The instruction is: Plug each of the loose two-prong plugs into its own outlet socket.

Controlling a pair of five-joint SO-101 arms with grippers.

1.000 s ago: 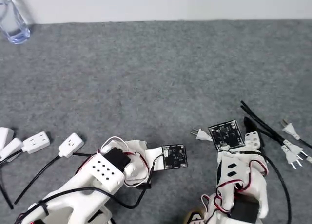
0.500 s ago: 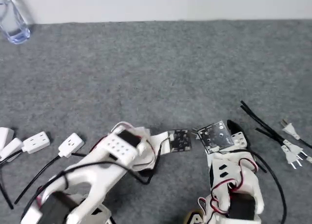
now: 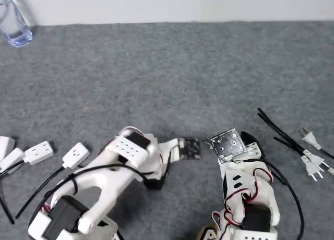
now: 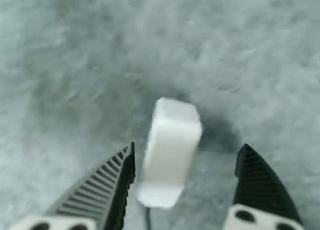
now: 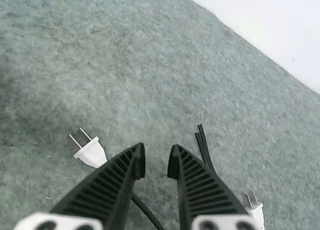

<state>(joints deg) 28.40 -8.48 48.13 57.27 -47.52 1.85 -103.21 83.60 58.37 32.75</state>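
Left wrist view: my left jaws gape around the socket (image 4: 170, 150); closing off-centre could twist it. My right jaws, barely parted, hold nothing, plug (image 5: 89, 151) beside.

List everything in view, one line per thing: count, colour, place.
table cover: one, grey, under everything.
glass: one, clear, far left corner.
outlet sockets: at least three, white, at the left edge; one more between the fingers of the left claw.
two-prong plugs: several, white, clustered at the right edge; one more beside the right claw.
black cables: a bundle, right side, by the plugs.
left claw: one, black fingers, open on either side of that socket.
right claw: one, black fingers, a narrow gap between them, over the cover.
arms: two, white, left and right, at the near edge.
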